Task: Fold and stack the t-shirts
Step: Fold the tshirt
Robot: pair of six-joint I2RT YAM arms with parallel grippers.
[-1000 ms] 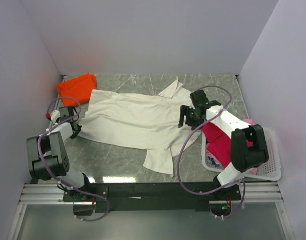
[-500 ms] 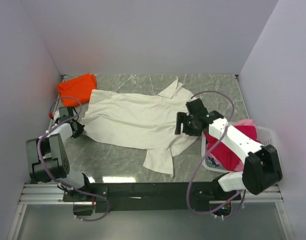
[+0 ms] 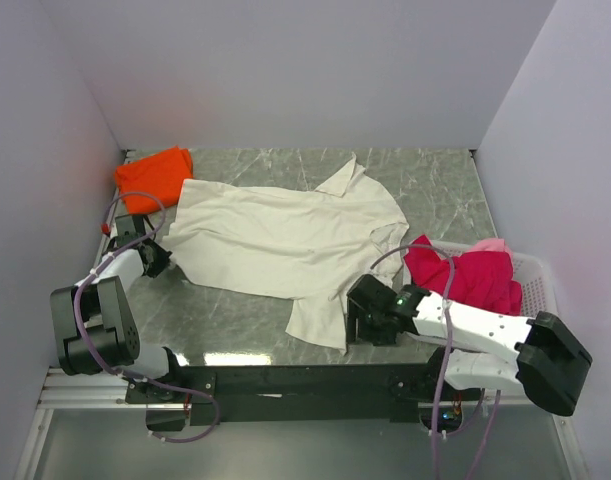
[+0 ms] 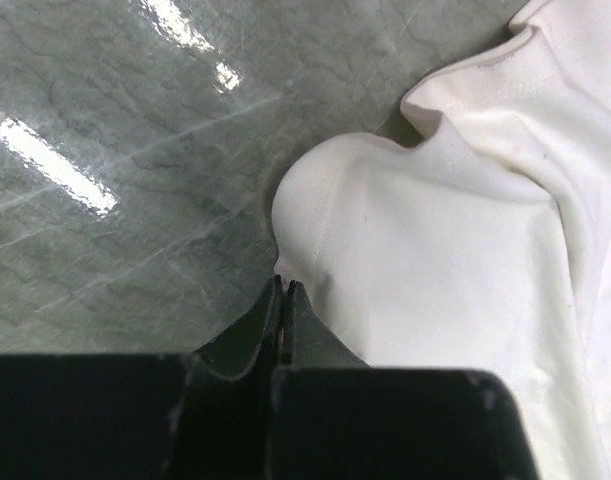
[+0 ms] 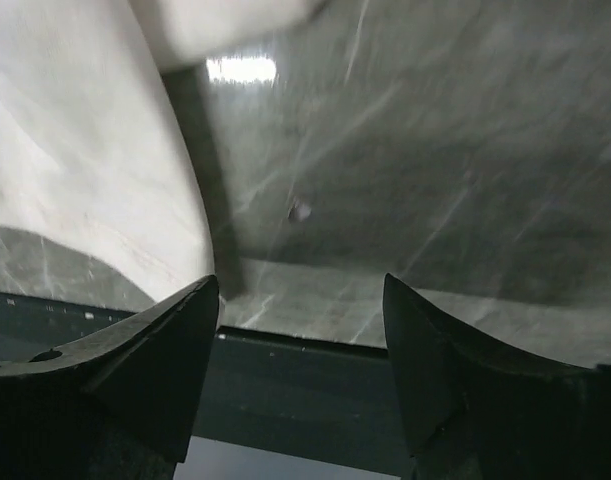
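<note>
Grey marble-look table (image 3: pixel 445 185) under everything. Cream t-shirt (image 3: pixel 275 240) spread rumpled across the middle, one sleeve trailing toward the near edge. White lattice basket (image 3: pixel 538 290) to the right of the cream t-shirt, its near side cut off behind the right arm (image 3: pixel 485 330). Crimson t-shirt (image 3: pixel 463 280) heaped in that basket, spilling over the rim on the side facing the cream t-shirt. Orange t-shirt (image 3: pixel 155 172) folded flat at the cream t-shirt's far left corner; cannot tell whether touching. Pale pink cloth (image 3: pixel 491 243) peeking out beyond the crimson heap, too little showing to tell its shape. Right gripper (image 5: pixel 300 290) just off the cream t-shirt's near right sleeve, fingers wide apart, nothing between them, bare table below. Left gripper (image 4: pixel 285 287) at the cream t-shirt's left edge, fingers pressed together, pinching the hem where the cloth humps up.
</note>
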